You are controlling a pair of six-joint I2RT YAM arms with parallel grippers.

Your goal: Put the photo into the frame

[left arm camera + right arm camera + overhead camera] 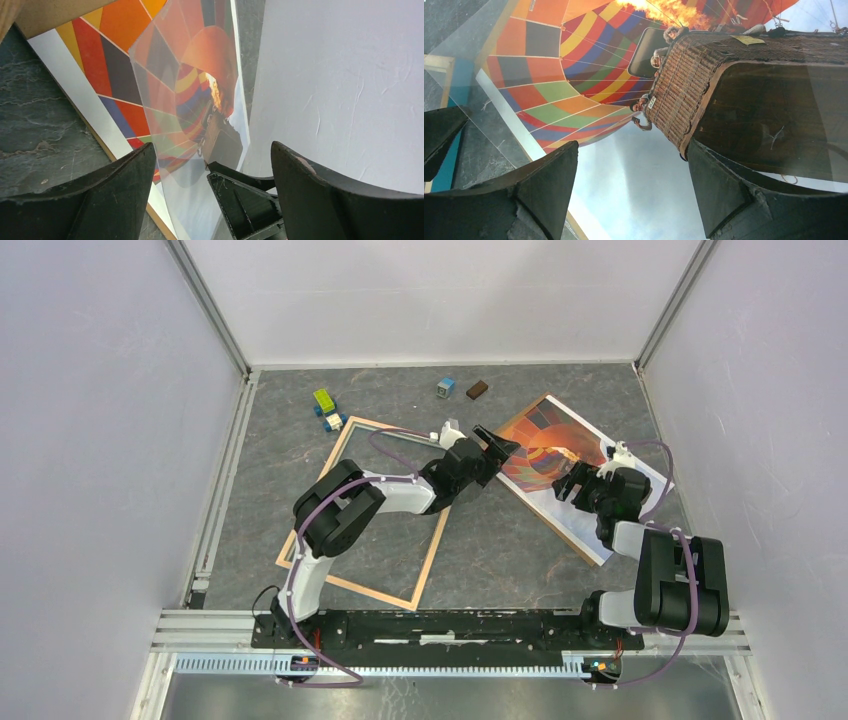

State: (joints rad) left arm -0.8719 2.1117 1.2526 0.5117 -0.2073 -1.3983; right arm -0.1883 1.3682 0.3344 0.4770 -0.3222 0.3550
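**Item: print and frame, lying apart, both grippers at the print**

- Left arm: reaches from the near edge across the frame [375, 595] toward the middle of the tabletop [500, 540].
- The frame: lies flat, wood-coloured side up, on the left half, nearer the near-left corner. Its long axis runs near to far with a slight lean. Much of its left rail is hidden under the arm.
- Right gripper [568, 480]: hangs over the middle of the photo [530, 440], fingers spread wide with nothing between them. Its wrist view is filled by the balloon basket and sky.
- Left gripper [497, 445]: sits at the photo's corner facing the frame, fingers also wide and empty.
- The photo: lies face up on the right half, toward the far-right corner. Its long axis runs on a diagonal, from the far middle down toward the right edge. It lies right of the frame and is turned against the frame's axis. Both grippers are at it; the left one stands between it and the frame.
- Brown board [60, 15]: shows beyond the print's white border.
- Clear sheet [170, 75]: seems to lie over part of the print, though its edges are hard to trace.
- Small blocks [323, 400]: lie by the far edge.
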